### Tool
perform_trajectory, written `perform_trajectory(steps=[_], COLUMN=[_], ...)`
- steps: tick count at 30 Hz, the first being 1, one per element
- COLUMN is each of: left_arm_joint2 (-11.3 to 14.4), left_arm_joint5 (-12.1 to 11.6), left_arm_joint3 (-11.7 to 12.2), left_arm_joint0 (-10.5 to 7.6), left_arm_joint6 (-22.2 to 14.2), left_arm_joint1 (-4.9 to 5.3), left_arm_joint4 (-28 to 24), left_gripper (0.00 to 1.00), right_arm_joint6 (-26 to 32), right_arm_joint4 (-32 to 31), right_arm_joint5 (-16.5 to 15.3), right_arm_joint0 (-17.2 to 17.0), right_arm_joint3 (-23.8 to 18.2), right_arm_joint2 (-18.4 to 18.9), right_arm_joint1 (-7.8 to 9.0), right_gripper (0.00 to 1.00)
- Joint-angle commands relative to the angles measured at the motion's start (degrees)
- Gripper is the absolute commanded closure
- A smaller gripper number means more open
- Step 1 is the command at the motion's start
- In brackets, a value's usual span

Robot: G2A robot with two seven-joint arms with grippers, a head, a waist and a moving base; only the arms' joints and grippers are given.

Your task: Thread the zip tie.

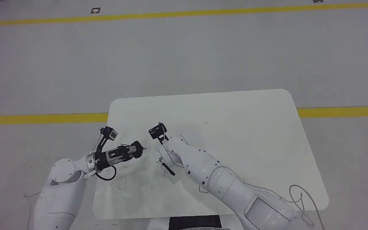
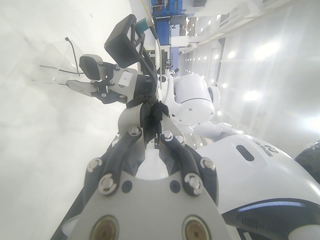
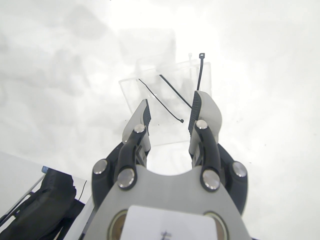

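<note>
A clear plastic box (image 3: 175, 131) stands on the white table (image 1: 241, 132) and holds several black zip ties. One zip tie (image 3: 162, 101) lies slanted inside, a second (image 3: 176, 92) crosses beside it, and a third (image 3: 200, 72) stands upright against the far wall. My right gripper (image 3: 171, 97) hangs open just above the box, one of its fingers (image 3: 200, 108) next to the upright tie. The left wrist view shows this gripper (image 2: 74, 73) at the box (image 2: 62, 58). My left gripper (image 2: 151, 116) is shut a short way to the side (image 1: 138, 149); it holds something black.
The table's near-left corner lies below the two arms. Its right and far parts are bare white surface. A dark bag (image 3: 37, 201) sits off the table edge in the right wrist view. Around the table lies grey floor with yellow lines (image 1: 184, 12).
</note>
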Motion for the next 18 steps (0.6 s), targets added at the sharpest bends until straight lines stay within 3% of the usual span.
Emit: perform_trajectory(steps=[1, 18], left_arm_joint2=[0.00, 0.00], left_arm_joint5=[0.00, 0.00], left_arm_joint3=[0.00, 0.00], left_arm_joint0=[0.00, 0.00], left_arm_joint6=[0.00, 0.00], left_arm_joint1=[0.00, 0.00], left_arm_joint4=[0.00, 0.00], left_gripper=[1.00, 1.00], right_arm_joint6=[-0.01, 0.44], right_arm_joint4=[-0.50, -5.87], right_arm_joint5=[0.00, 0.00], right_arm_joint0=[-0.08, -1.22], right_arm_joint3=[0.33, 2.66], right_arm_joint2=[0.17, 2.51], right_arm_joint1=[-0.25, -2.46], right_gripper=[0.64, 0.63])
